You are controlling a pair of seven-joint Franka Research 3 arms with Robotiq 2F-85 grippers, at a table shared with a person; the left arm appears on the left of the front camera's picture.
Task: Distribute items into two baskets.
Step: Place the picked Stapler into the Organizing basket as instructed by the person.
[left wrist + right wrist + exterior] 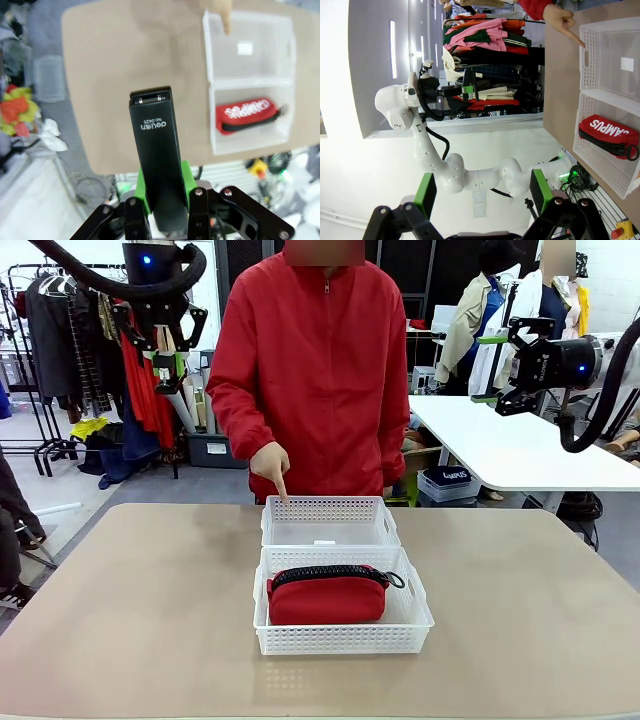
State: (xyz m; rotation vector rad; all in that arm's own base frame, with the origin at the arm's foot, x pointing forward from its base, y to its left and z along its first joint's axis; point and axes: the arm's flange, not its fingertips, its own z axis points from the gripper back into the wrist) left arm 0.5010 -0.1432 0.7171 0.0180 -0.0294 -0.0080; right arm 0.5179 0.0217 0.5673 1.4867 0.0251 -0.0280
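High at the left, my left gripper (168,368) is shut on a small black stapler (165,380). The left wrist view shows the stapler (156,145) upright between the green pads (144,192), above the table. Two white lattice baskets stand end to end mid-table. The nearer, larger one (343,638) holds the red zippered pouch (328,598); the farther one (330,508) holds nothing. My right gripper (500,365) hangs open and empty high at the right, off the table; its pads (425,192) stand wide apart.
A person in a red jacket stands at the far edge and points a finger (279,490) at the far basket's left corner. A white table (520,445) and clothes racks (60,340) stand beyond. Bare tabletop (130,600) lies either side of the baskets.
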